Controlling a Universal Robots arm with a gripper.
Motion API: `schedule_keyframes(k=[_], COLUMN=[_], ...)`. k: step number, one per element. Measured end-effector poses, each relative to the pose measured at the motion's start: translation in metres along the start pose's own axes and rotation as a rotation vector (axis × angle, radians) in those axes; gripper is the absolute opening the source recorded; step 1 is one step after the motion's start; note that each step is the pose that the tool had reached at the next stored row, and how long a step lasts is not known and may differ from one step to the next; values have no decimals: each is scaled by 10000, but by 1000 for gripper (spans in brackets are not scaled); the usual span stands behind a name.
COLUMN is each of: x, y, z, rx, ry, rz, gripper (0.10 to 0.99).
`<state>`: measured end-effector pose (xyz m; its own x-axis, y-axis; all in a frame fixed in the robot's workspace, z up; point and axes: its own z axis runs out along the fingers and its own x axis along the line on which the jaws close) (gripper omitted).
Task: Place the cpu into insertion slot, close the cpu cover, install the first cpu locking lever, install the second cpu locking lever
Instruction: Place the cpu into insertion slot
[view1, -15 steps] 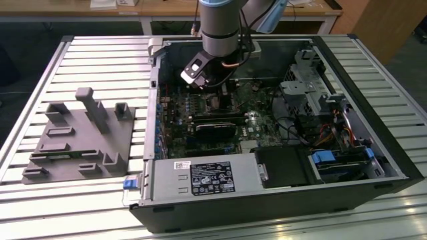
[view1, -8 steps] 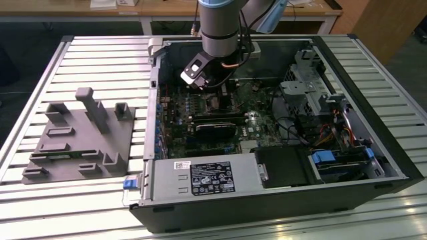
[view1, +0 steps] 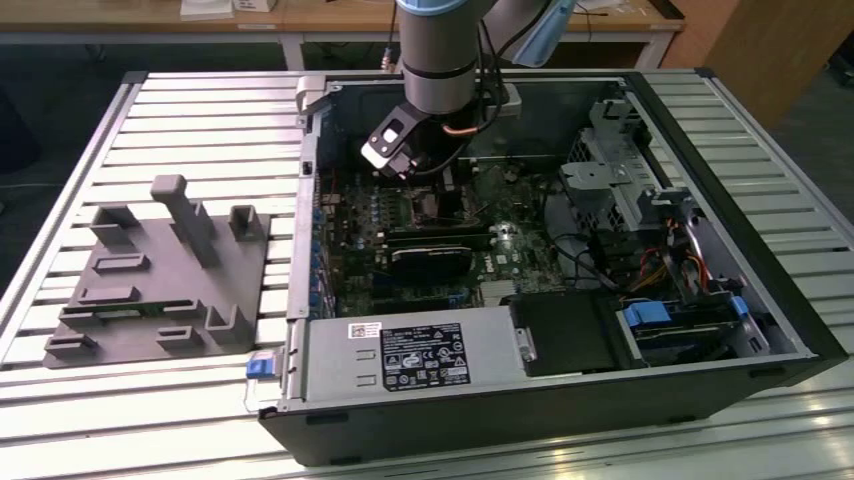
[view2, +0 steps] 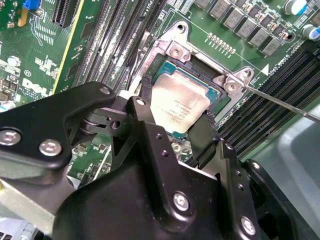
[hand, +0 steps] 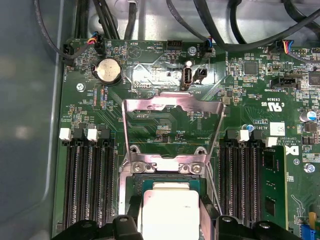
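One cpu (view2: 182, 102) in hand (view2: 176, 114) at one insertion slot (view2: 175, 50); cpu cover (hand: 150, 104) open.

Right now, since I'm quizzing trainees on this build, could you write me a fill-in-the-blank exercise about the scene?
1. The gripper holds the ___ between its fingers, at the insertion slot.
2. The cpu cover is swung ___, off the slot.
3. Memory slots flank the slot on ___ sides.
4. The grey fixture lies on the exterior view's ___ of the computer case.
Missing: cpu; open; both; left.
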<state>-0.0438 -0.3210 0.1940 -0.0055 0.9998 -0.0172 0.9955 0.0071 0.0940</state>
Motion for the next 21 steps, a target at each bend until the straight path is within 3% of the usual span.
schedule_keyframes(k=[21], x=[8], y=[12], z=[6], rx=[0], ry=[20], rz=[2], gripper=[537])
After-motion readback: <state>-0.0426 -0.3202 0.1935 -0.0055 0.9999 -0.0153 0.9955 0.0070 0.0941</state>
